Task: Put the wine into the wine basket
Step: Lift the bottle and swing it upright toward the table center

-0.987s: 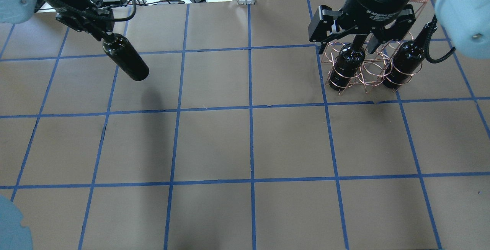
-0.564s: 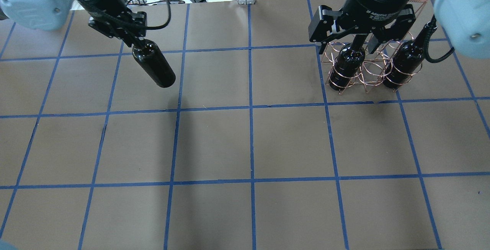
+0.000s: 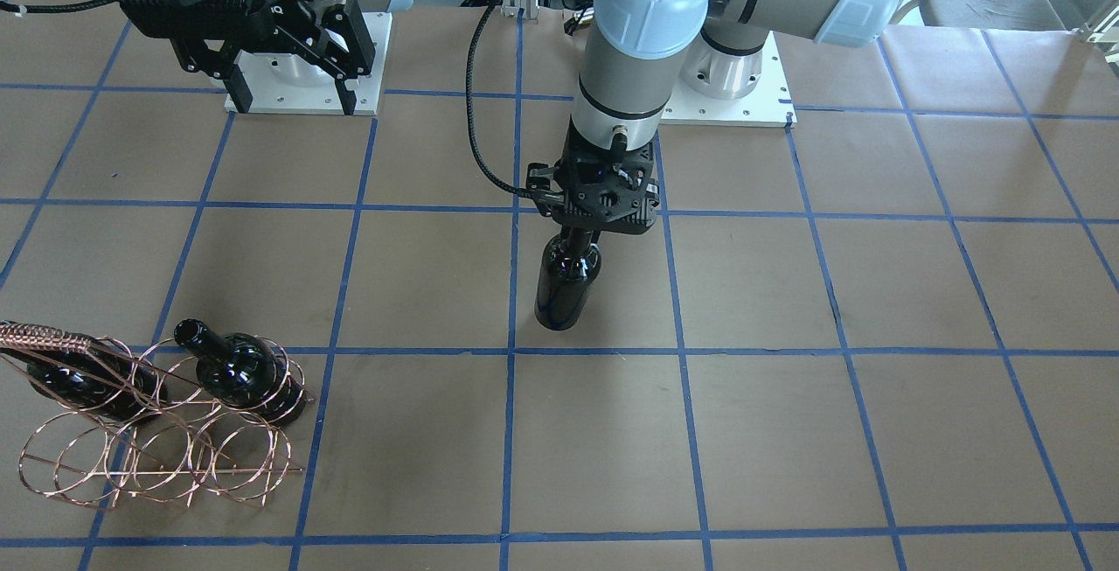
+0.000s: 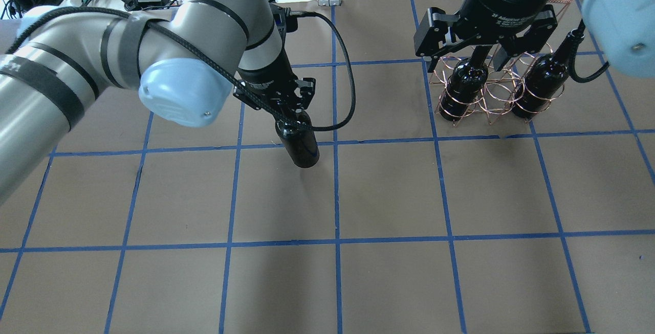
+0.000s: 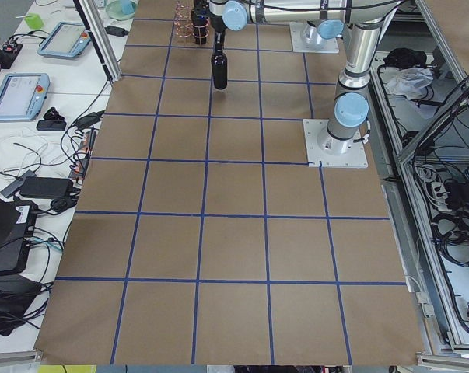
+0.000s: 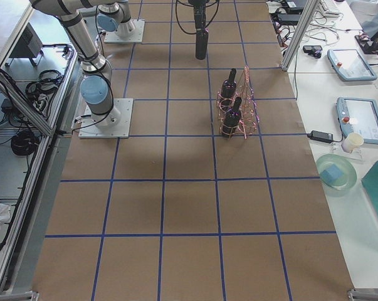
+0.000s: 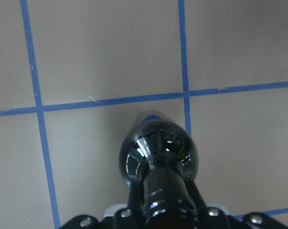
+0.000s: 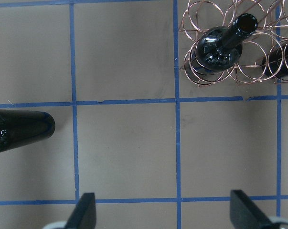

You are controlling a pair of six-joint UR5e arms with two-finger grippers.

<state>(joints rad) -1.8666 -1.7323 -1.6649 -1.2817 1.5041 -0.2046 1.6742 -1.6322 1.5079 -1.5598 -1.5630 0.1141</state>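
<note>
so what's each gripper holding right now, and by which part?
The left gripper is shut on the wine bottle, gripping it by the neck; the bottle hangs base-down. The right gripper is open and holds nothing.

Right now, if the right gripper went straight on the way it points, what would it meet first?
Probably the bare table: in its wrist view the right gripper aims at open paper, the wine basket off at the top edge.
</note>
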